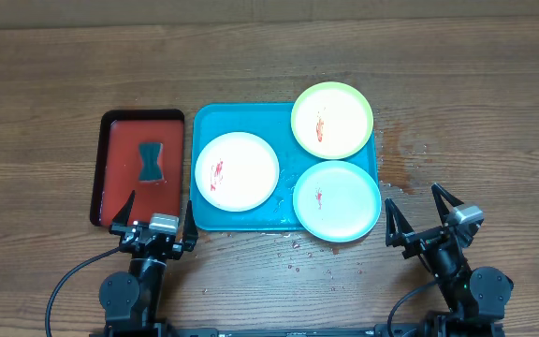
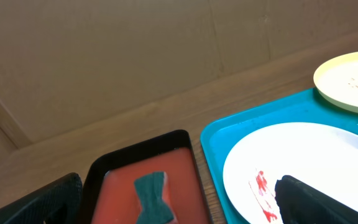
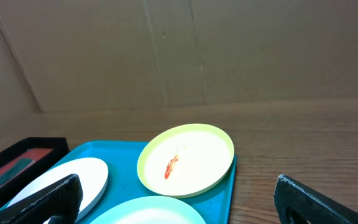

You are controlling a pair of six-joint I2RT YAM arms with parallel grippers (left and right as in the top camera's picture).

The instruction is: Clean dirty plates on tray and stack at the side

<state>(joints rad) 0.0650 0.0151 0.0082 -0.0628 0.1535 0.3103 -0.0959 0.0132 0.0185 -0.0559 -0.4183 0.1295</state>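
**Overhanging plates and a wet counter are the main risks**

The tray (image 1: pixel 241 120) lies about mid-counter, with all three plates on it. The white plate (image 1: pixel 237 171) sits at the tray's left end. The green plate (image 1: pixel 332 120) is at the far right corner and the blue plate (image 1: pixel 337 200) at the near right corner. Each has a pale centre with a small red smear, so none looks cleaned yet.

Green and blue both ride over the tray's rim, so they rest tilted rather than flat. Pressing down to wipe them could rock or flip one, or push it off onto the counter (image 1: pixel 494 84). The rims are thin and low, so a pinch could slip. The two plates also touch or nearly touch, so lifting one may drag the other.

Drops (image 1: pixel 295 249) lie on the counter by the tray's near edge, and a plate stacked there may slide.

The sponge (image 1: pixel 152 162) lies in the red tray (image 1: pixel 104 178), near the middle; a shallow grab may miss it.

The left claw (image 1: pixel 157 220) is spread and empty near the red tray's near end. The right claw (image 1: pixel 417 211) is spread and empty just right of the blue plate.
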